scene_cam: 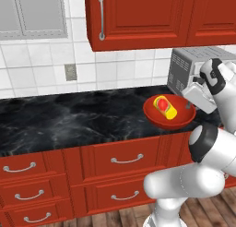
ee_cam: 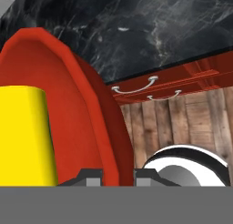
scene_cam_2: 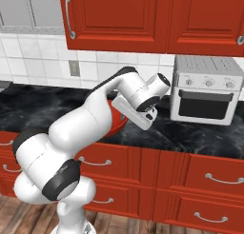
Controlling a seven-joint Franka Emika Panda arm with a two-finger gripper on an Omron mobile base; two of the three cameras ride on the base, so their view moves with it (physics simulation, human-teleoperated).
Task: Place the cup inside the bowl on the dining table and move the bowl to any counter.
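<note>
Gripper: the gripper (ee_cam: 117, 176) is closed on the rim of the bowl (scene_cam: 156, 116), one dark fingertip on either side of the red wall in the hand view, the wall pinched between them.
Bowl, relative to the gripper: it hangs off the fingers toward the left in the left base view, with the held rim at its right edge, right at the hand. In the right base view a slice of the bowl (scene_cam_2: 117, 120) peeks out just behind and below the wrist.
Bowl, place: over the front part of the counter (scene_cam: 69, 120); whether it touches the marble or sits just above it, I cannot tell.
Bowl, look: wide, shallow, glossy red-orange, round, with a thick rolled rim, tilted a little.
Cup, relative to the gripper: the cup (scene_cam: 165, 107) lies inside the bowl, just beyond the pinched rim, on the inner side of the fingers. In the hand view the cup (ee_cam: 25, 136) is a big yellow block just left of the fingertips.
Cup, look: small, yellow with a red patch, lying on its side.
Beside the hand: a silver toaster oven (scene_cam_2: 205, 89) stands on the counter on the hand's far side from the bowl.
</note>
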